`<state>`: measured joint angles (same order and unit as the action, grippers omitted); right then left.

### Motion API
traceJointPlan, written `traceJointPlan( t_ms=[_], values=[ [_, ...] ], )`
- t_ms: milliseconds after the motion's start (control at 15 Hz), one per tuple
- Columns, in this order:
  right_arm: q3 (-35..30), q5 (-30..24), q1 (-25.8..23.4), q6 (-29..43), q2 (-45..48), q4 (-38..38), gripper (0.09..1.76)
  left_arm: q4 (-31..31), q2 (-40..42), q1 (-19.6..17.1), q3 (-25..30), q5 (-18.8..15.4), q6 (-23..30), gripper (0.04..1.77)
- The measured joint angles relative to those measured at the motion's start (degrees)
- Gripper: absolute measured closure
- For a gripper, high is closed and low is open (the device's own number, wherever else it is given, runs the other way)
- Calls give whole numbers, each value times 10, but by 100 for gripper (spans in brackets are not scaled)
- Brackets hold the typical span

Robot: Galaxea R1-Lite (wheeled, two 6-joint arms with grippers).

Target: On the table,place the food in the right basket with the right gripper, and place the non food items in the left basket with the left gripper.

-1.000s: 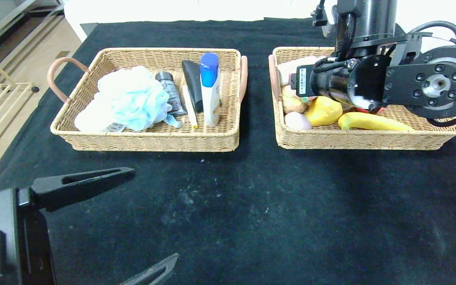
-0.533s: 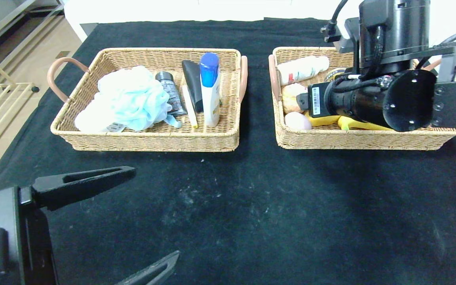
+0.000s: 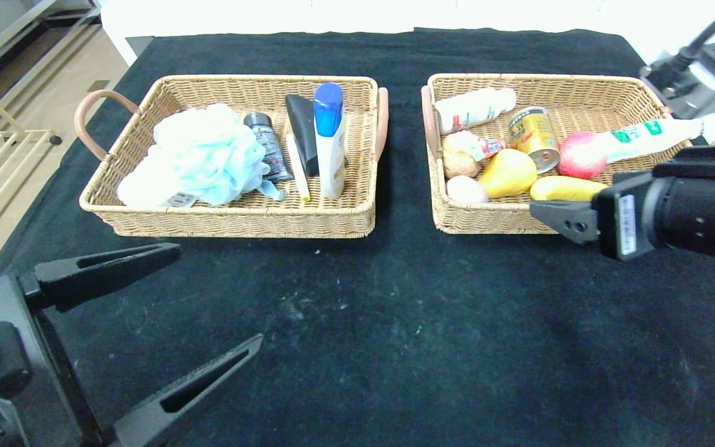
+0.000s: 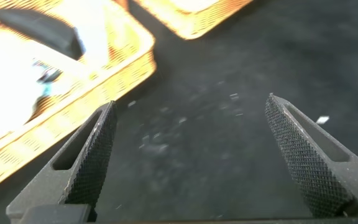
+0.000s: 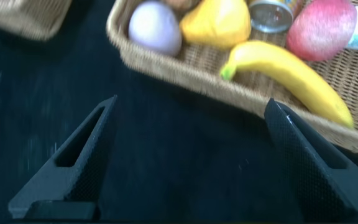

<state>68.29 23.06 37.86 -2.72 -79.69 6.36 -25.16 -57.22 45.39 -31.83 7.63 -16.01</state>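
Wicker left basket [image 3: 357,217] on black bench [image 3: 395,323]: blue loofah [image 3: 202,155], dark jar [image 3: 267,152], black tube [image 3: 303,130], blue-capped bottle [image 3: 329,139]. Wicker right basket [image 3: 488,220]: banana [image 3: 565,187], pear [image 3: 508,174], apple [image 3: 582,154], egg [image 3: 467,189], can [image 3: 534,136], bottles. Left claw [image 3: 146,338] released, empty, over near bench. Right claw [image 5: 185,155] released, empty, just before right basket's front rim.
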Motion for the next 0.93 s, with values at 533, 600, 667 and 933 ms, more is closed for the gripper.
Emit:
traceJointPlan(
  t_ms=[533,600,667,933],
  values=[
    [-85,-187,-71,-28,264,208,15,221,125,-146,-20,-9,5,9],
    [-91,-217,-85,-28,296,240,15,248,149,-169,-25,-15,4,9],
    [-93,-251,-101,-28,325,270,15,275,175,-197,-30,-33,4,9],
    [-93,-397,-198,-27,428,367,15,460,285,-322,-97,-148,7,9]
  ],
)
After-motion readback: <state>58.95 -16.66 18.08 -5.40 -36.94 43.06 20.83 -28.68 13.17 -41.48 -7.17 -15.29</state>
